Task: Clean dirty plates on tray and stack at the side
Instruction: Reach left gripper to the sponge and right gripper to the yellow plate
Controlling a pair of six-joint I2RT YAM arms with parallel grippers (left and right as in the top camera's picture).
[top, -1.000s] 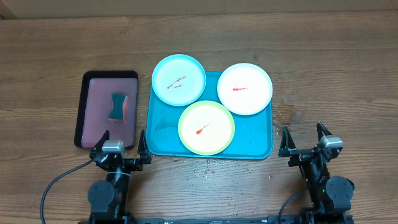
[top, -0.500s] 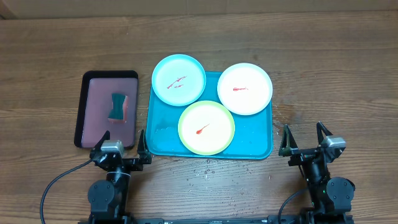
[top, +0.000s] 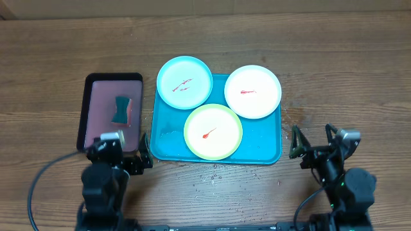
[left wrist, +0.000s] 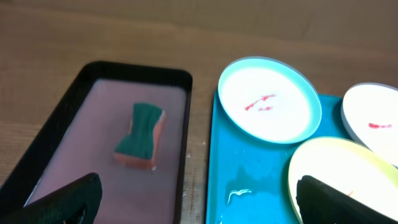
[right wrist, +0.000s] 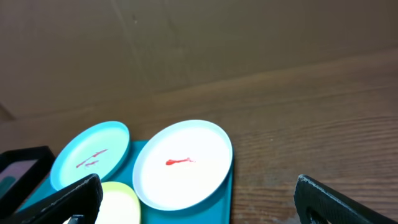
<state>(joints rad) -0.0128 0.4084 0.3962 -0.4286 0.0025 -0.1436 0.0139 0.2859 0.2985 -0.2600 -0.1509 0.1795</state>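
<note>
Three plates were seen on the turquoise tray [top: 264, 146] at the middle of the table [top: 347, 58], each marked with a red smear: the light blue plate [top: 184, 79] overhung the far left corner, the white plate [top: 252, 91] overhung the far right corner, and the yellow-green rimmed plate [top: 212, 131] lay near the front rim. Just beside the tray on the left, a black-rimmed tray [top: 82, 119] held a green-topped sponge [top: 121, 110]. Both pairs of jaws were spread wide and held nothing, those of the left arm [top: 101, 183] near the black-rimmed tray's front edge, those of the right arm [top: 343, 183] off the turquoise tray's near right corner.
</note>
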